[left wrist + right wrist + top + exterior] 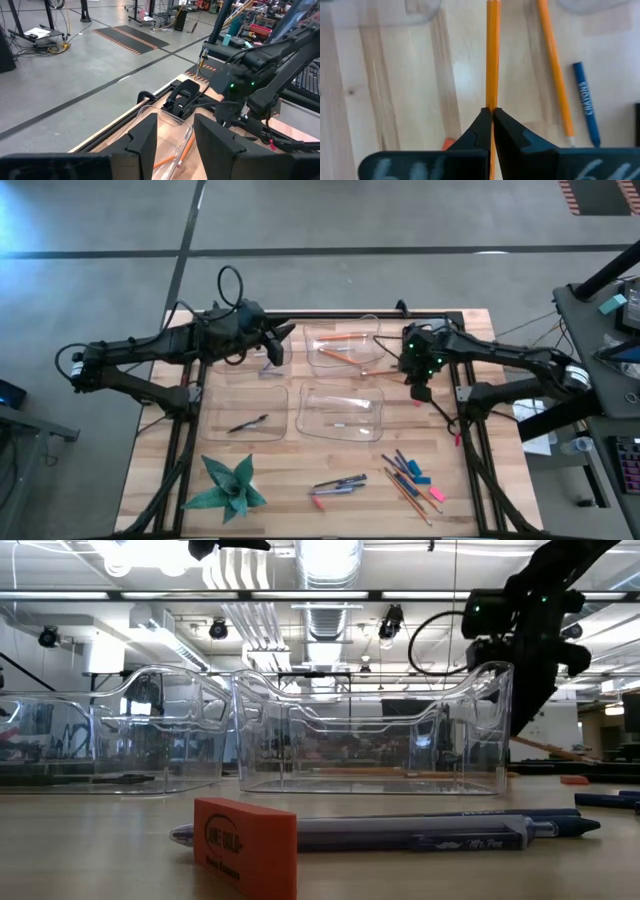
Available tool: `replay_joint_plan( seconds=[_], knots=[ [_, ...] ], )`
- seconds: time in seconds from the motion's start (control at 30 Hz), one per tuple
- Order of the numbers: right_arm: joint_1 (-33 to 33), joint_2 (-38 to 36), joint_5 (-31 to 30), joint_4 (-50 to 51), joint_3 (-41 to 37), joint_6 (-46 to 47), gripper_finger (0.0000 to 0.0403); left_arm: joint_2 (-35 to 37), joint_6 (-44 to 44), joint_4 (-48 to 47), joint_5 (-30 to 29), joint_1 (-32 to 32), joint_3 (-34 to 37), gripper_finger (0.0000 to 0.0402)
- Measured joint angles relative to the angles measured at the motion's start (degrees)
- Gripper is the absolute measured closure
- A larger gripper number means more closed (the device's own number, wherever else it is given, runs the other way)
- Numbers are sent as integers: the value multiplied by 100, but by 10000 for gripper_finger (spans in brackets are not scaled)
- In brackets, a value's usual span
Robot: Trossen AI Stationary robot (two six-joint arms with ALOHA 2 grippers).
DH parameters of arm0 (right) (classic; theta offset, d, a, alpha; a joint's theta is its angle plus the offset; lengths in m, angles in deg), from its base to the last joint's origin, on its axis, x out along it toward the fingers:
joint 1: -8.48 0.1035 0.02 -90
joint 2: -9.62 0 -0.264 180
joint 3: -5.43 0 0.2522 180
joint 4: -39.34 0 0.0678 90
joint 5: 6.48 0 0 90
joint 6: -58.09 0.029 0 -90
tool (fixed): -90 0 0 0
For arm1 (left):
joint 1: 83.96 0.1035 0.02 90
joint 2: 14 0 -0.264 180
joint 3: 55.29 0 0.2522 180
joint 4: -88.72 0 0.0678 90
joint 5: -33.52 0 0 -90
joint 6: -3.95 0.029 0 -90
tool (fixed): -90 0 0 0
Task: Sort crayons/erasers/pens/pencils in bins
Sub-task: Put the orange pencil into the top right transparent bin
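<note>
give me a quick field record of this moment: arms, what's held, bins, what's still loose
right gripper: shut on a pencil, near the far right bin
left gripper: open, holding nothing, above the far left bin
far right bin: pencils inside
near left bin: one pen
near right bin: empty
loose on table: pens, pencils, crayons, erasers along the near edge
other: green leafy plant at near left
</note>
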Motion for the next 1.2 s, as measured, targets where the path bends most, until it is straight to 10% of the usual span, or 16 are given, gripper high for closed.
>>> replay_joint_plan(
  seconds=[0.8,1.2],
  knots=[
    [-2,-941,1120,-1913,8,929,395,0,-11,4,0,0,-7,285],
    [-7,-518,649,-1097,8,1973,389,0,-13,2,0,0,-7,285]
  ],
)
